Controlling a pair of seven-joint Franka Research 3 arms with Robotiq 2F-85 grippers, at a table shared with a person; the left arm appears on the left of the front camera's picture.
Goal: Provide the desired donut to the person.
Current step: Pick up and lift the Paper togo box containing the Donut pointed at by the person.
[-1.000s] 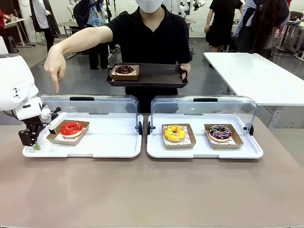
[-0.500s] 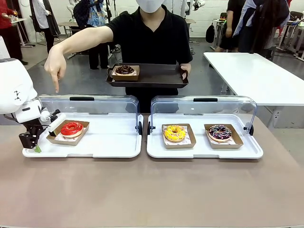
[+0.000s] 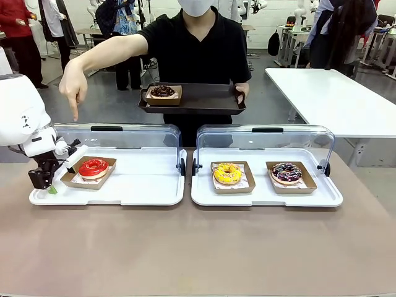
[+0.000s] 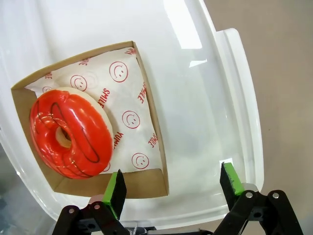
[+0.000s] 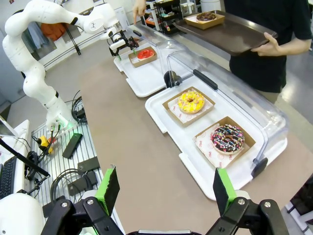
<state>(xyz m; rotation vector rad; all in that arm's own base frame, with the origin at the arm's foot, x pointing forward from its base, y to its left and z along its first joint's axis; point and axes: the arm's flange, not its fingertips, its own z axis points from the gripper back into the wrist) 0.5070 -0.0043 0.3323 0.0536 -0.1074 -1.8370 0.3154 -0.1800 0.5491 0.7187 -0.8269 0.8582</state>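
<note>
Left gripper (image 4: 173, 183), jaws wide and empty, at the left end of the white tray (image 3: 142, 189). The red donut (image 4: 71, 132) in its cardboard box (image 4: 139, 180) lies just beyond, to one side of the gap (the box corner, not the donut, falls between the fingers). Right gripper (image 5: 166, 191), likewise open and empty, is well apart. Beyond the raised lid (image 3: 124, 139), the person's hand (image 3: 73, 86) points down at this donut; the brown tray (image 3: 210, 99) is held farther back.

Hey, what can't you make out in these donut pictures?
Front view: whether the left pincer touches the red donut's box; they overlap.
Front view: toppings on the dark donut on the brown tray; too small.
Right wrist view: the person's pointing hand, cut off by the top edge.
Left wrist view: the white tray's full extent, cut by the frame edges.
</note>
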